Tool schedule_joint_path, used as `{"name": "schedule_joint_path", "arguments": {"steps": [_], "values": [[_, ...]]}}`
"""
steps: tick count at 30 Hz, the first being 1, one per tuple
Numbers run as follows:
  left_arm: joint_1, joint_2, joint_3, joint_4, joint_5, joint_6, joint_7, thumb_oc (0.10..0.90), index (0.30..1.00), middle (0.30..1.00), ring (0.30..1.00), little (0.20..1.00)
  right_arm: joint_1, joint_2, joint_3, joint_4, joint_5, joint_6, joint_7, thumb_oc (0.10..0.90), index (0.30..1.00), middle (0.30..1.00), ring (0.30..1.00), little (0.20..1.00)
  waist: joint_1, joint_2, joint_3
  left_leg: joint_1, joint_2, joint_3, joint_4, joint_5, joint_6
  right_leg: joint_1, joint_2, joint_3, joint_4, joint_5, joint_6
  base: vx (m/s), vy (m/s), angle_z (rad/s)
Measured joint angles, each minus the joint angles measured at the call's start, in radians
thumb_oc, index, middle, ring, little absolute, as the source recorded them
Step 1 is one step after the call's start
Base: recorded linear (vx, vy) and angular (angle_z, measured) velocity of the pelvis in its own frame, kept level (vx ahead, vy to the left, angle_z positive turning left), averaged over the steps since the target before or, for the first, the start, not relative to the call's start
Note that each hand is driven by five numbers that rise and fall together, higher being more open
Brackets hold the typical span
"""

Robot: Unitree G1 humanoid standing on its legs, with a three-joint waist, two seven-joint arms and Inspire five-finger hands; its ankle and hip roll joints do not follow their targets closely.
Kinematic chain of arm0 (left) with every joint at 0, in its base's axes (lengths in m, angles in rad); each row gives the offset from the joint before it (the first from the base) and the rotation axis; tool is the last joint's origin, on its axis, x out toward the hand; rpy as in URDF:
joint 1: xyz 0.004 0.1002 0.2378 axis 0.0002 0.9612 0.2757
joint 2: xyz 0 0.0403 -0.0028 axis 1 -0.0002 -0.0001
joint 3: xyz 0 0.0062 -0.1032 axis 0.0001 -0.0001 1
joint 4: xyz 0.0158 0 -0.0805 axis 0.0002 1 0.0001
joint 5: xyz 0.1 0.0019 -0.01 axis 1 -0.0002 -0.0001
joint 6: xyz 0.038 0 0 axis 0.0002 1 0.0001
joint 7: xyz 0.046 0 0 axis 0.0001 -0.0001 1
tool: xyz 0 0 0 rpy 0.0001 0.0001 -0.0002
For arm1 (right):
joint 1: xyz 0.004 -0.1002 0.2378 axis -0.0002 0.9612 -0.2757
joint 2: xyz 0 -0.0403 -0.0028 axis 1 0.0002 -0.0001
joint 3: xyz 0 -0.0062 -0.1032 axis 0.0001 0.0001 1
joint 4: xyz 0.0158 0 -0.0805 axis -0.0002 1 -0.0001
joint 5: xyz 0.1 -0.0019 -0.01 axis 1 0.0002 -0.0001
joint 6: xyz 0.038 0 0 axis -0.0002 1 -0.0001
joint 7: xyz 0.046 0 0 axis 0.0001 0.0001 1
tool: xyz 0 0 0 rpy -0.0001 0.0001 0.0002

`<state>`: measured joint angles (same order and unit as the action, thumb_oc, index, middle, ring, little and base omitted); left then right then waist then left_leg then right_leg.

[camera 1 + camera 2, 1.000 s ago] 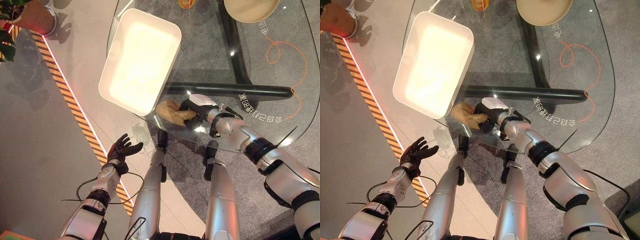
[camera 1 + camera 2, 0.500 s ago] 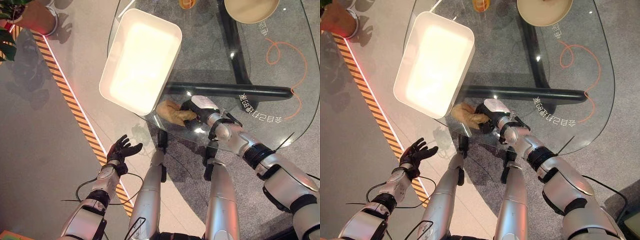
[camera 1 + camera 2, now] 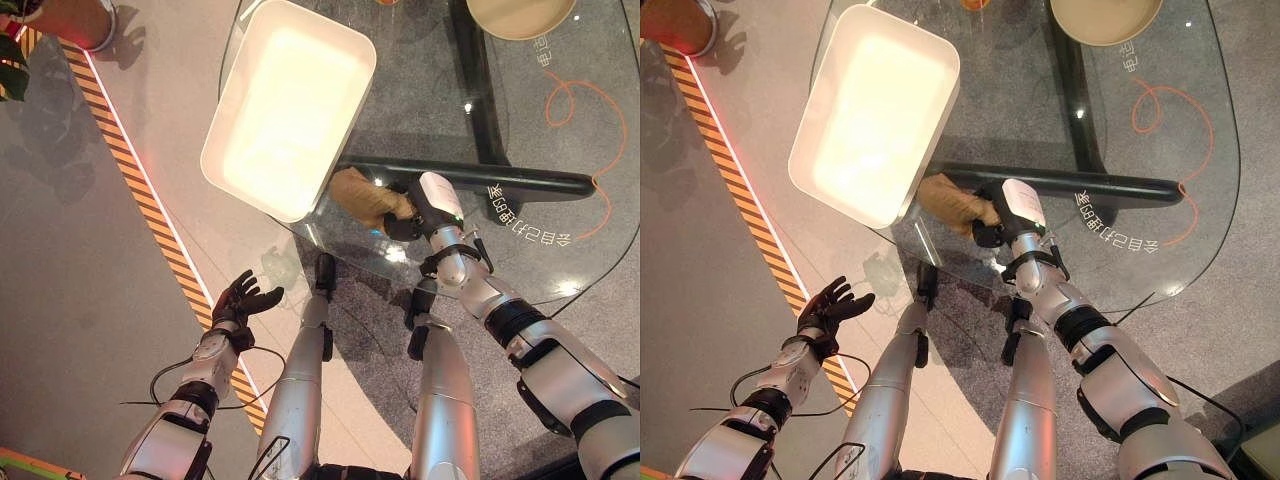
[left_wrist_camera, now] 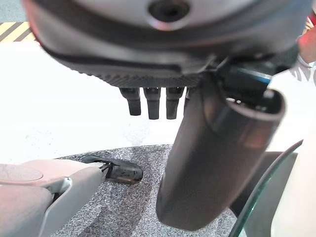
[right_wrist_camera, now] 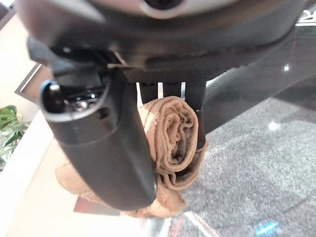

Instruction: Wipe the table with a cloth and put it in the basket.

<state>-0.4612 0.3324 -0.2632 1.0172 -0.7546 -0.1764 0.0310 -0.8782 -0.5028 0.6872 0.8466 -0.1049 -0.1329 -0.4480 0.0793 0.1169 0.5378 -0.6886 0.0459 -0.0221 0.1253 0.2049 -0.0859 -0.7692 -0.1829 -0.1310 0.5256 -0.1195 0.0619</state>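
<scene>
right hand (image 3: 408, 212) fingers clench cloth (image 3: 362, 196) | beside basket (image 3: 290, 105) | left hand (image 3: 240, 298) fingers relaxed

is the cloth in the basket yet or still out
Still out: the tan cloth is bunched in the right hand over the glass table, beside the white basket.

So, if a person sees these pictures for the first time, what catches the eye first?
Probably the large white rectangular basket, glowing brightly at the left edge of the round glass table. Just beside its near corner, the robot's right hand grips a crumpled tan cloth, rolled up in its fingers. The left hand hangs open over the floor, away from the table.
</scene>
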Motion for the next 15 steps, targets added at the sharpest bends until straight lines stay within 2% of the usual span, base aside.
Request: {"name": "schedule_joint_path", "arguments": {"steps": [7,12,15], "values": [[-0.003,0.009,-0.001,-0.015,0.0,-0.002,-0.001,0.8,0.9,0.9,0.9,0.9,-0.006,0.0,-0.031,0.018,0.037,-0.001,-0.065,0.1,0.3,0.3,0.3,0.2,0.001,-0.008,0.002,-0.003,-0.005,0.0,0.0,0.002,0.007,0.0,-0.004,0.0,-0.006,0.009,0.002,0.0,0.0,0.0],[-0.002,0.016,-0.003,-0.016,-0.008,-0.004,-0.001,0.8,0.9,0.9,0.9,0.9,-0.036,0.0,-0.121,0.096,0.072,-0.001,-0.127,0.1,0.3,0.3,0.3,0.2,0.001,-0.009,0.002,-0.003,-0.014,0.0,0.0,0.005,0.013,0.001,-0.012,0.001,-0.007,0.012,0.007,0.0,0.0,0.0],[-0.001,0.028,-0.005,-0.015,-0.017,-0.004,-0.001,0.8,0.9,0.9,0.9,0.9,-0.068,-0.009,-0.21,0.172,0.121,0.009,-0.188,0.1,0.3,0.3,0.3,0.2,0.001,-0.012,0.003,-0.005,-0.018,0.001,0.0,0.006,0.015,0.001,-0.016,0.002,-0.01,0.014,0.01,0.0,0.0,0.0]]}}
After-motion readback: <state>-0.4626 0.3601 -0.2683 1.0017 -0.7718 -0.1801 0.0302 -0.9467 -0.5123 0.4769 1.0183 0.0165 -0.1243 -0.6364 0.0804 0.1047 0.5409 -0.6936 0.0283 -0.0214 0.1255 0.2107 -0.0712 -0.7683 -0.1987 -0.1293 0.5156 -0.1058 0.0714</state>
